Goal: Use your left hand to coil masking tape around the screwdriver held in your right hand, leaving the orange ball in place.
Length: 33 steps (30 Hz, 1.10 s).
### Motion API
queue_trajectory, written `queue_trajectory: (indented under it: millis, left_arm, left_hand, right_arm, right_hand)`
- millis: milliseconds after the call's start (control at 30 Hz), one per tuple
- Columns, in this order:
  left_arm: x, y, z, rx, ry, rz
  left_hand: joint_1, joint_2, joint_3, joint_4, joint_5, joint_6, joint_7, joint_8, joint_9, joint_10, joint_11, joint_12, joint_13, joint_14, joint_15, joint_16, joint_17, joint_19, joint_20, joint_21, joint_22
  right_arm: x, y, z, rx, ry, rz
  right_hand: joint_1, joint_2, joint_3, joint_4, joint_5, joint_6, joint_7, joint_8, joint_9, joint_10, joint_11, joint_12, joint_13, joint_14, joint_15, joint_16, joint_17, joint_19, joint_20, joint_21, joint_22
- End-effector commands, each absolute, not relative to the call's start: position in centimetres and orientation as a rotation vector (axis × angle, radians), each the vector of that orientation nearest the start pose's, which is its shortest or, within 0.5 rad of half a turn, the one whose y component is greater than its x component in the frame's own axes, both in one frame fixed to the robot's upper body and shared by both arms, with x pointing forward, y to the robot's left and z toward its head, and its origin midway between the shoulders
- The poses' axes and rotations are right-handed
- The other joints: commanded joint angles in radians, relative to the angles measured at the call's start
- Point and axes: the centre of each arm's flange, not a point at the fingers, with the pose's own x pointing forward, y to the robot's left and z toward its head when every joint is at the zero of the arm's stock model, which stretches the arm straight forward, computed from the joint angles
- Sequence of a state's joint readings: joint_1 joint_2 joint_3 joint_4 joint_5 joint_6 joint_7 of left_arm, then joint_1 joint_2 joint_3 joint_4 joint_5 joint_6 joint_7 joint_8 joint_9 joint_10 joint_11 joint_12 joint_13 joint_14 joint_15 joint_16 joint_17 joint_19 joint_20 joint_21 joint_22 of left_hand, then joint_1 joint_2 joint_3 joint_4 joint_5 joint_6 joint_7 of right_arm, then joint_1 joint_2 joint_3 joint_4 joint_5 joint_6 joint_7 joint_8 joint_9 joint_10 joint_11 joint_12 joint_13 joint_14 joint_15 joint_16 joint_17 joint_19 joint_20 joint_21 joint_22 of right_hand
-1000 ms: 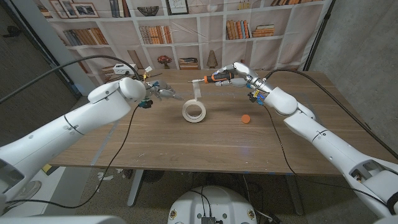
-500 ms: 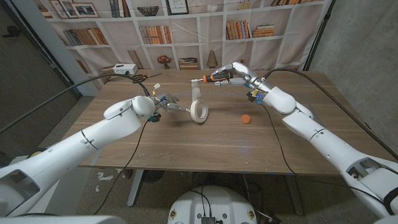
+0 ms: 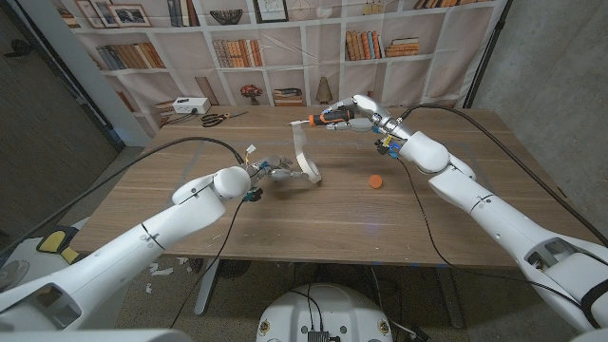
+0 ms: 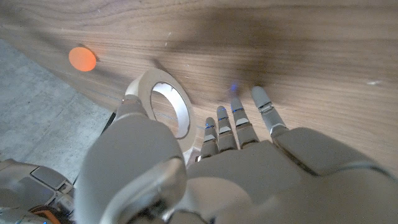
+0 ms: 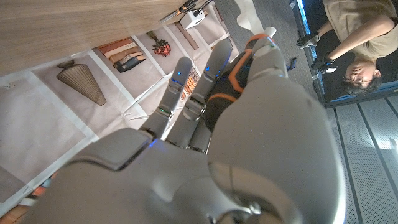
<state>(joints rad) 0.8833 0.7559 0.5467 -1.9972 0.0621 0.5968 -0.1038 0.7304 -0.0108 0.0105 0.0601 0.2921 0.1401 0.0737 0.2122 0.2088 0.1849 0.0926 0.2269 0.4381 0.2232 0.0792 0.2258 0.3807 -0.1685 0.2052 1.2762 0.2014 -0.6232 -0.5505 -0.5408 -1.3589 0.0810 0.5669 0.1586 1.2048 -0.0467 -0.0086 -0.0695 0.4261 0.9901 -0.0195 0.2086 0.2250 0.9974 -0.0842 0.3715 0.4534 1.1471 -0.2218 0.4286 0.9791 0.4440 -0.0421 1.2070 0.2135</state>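
Observation:
My right hand (image 3: 353,116) grips the orange-and-black screwdriver (image 3: 323,119) above the table's far middle, its shaft pointing to my left; the handle (image 5: 231,84) shows between the fingers in the right wrist view. A strip of masking tape (image 3: 298,142) runs from the shaft down to the tape roll (image 3: 310,171), which stands tilted on its edge on the table. My left hand (image 3: 275,173) is open at the roll (image 4: 163,107), thumb on one side and fingers on the other. The orange ball (image 3: 376,180) lies on the table to the roll's right, apart from both hands; it is the orange ball (image 4: 82,58) beyond the roll in the left wrist view.
A white box (image 3: 191,104) and scissors (image 3: 225,117) lie at the table's (image 3: 313,233) back left. Bookshelves stand behind the table. Black cables trail from both arms across the wood. A person (image 5: 357,34) shows in the right wrist view.
My left hand has moved right, towards the table's middle, and reached the roll. The roll, flat on the table before, now stands tilted on its edge. The right hand stayed put.

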Motion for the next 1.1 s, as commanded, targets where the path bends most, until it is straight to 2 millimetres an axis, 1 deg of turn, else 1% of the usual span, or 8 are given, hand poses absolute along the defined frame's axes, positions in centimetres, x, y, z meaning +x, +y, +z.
queue_trajectory:
  millis: [33,200,333,467,533,633,967,1100]
  left_arm:
    - [57.3,18.3,-4.2,0.742,-0.35,-0.385]
    - [57.1,18.1,-3.9,0.707,-0.384,-0.41]
    - [57.3,18.2,-3.6,0.654,-0.42,-0.405]
    - [57.3,18.3,-3.5,0.583,-0.45,-0.323]
    - [57.4,18.3,-3.4,0.568,-0.431,-0.269]
    - [58.1,18.2,-3.5,0.523,-0.381,-0.283]
    - [60.3,16.0,-3.3,0.643,-0.265,-0.334]
    - [60.9,14.9,-3.5,0.659,-0.246,-0.312]
  left_hand:
    - [0.006,0.028,0.008,0.001,-0.027,-0.073,0.005,-0.024,0.003,-0.048,0.022,-0.015,-0.002,-0.026,0.007,-0.006,-0.008,-0.043,0.007,-0.009,0.007]
    - [-0.011,-0.03,-0.033,-0.007,-0.038,-0.211,0.0,-0.038,-0.002,-0.169,0.019,-0.04,-0.021,-0.09,0.021,-0.022,-0.026,-0.082,0.007,-0.032,0.008]
    - [0.011,-0.022,-0.034,-0.017,-0.024,-0.274,-0.001,-0.031,-0.005,-0.264,-0.003,-0.044,-0.031,-0.148,0.035,-0.029,-0.033,-0.11,0.006,-0.049,0.008]
    - [0.11,0.074,0.03,-0.068,-0.061,-0.109,0.001,0.028,-0.01,-0.065,0.006,0.038,-0.065,0.026,-0.041,0.049,-0.06,0.011,0.003,-0.008,0.016]
    - [0.202,0.126,0.096,-0.139,-0.097,0.024,0.013,0.053,-0.01,0.086,-0.012,0.074,-0.092,0.158,-0.079,0.088,-0.094,0.148,-0.001,0.04,0.003]
    - [0.296,0.179,0.189,-0.202,-0.065,0.121,0.024,0.066,-0.007,0.184,-0.027,0.09,-0.115,0.241,-0.089,0.103,-0.124,0.216,-0.003,0.071,-0.004]
    - [0.312,0.138,0.222,-0.222,-0.046,0.089,0.021,0.034,-0.005,0.157,-0.007,0.059,-0.135,0.217,-0.067,0.068,-0.155,0.239,0.002,0.08,-0.012]
    - [0.342,0.145,0.255,-0.23,-0.037,0.141,0.019,0.044,-0.004,0.237,-0.03,0.079,-0.145,0.295,-0.101,0.088,-0.168,0.282,-0.02,0.092,-0.014]
  right_arm:
    - [60.3,-16.9,8.0,-0.705,-1.028,0.503]
    - [60.6,-16.8,8.0,-0.699,-1.028,0.506]
    - [60.6,-16.9,8.0,-0.693,-1.033,0.504]
    - [60.5,-17.1,8.0,-0.689,-1.035,0.501]
    - [60.5,-17.3,8.0,-0.687,-1.035,0.502]
    - [60.5,-17.5,7.9,-0.686,-1.037,0.5]
    - [60.4,-18.1,7.9,-0.684,-1.044,0.496]
    - [60.3,-18.5,7.9,-0.678,-1.044,0.486]
  right_hand:
    - [0.195,0.199,-0.001,-0.002,0.003,0.1,-0.088,0.008,0.004,0.017,-0.005,0.004,0.004,0.011,-0.009,-0.006,0.002,-0.005,-0.147,0.008,0.0]
    - [0.196,0.199,-0.003,-0.001,0.004,0.101,-0.087,0.008,0.004,0.016,-0.003,0.003,0.004,0.012,-0.009,-0.008,0.002,-0.005,-0.147,0.01,-0.001]
    - [0.196,0.2,-0.004,-0.001,0.004,0.1,-0.088,0.008,0.004,0.018,-0.005,0.003,0.005,0.013,-0.009,-0.009,0.003,-0.006,-0.147,0.012,-0.002]
    - [0.197,0.2,-0.004,0.0,0.004,0.101,-0.087,0.008,0.004,0.018,-0.005,0.002,0.006,0.014,-0.009,-0.01,0.003,-0.006,-0.147,0.013,-0.002]
    - [0.198,0.2,-0.005,0.0,0.004,0.101,-0.088,0.008,0.004,0.017,-0.004,0.001,0.006,0.015,-0.009,-0.01,0.004,-0.007,-0.147,0.014,-0.003]
    - [0.199,0.2,-0.006,0.0,0.004,0.1,-0.087,0.008,0.004,0.017,-0.002,0.0,0.005,0.015,-0.009,-0.011,0.004,-0.007,-0.147,0.016,-0.004]
    - [0.201,0.2,-0.008,0.0,0.004,0.1,-0.087,0.008,0.005,0.018,-0.001,-0.001,0.007,0.016,-0.009,-0.014,0.005,-0.009,-0.147,0.019,-0.005]
    - [0.202,0.2,-0.009,0.001,0.004,0.098,-0.086,0.007,0.005,0.017,-0.001,-0.002,0.008,0.016,-0.009,-0.015,0.005,-0.01,-0.147,0.02,-0.006]
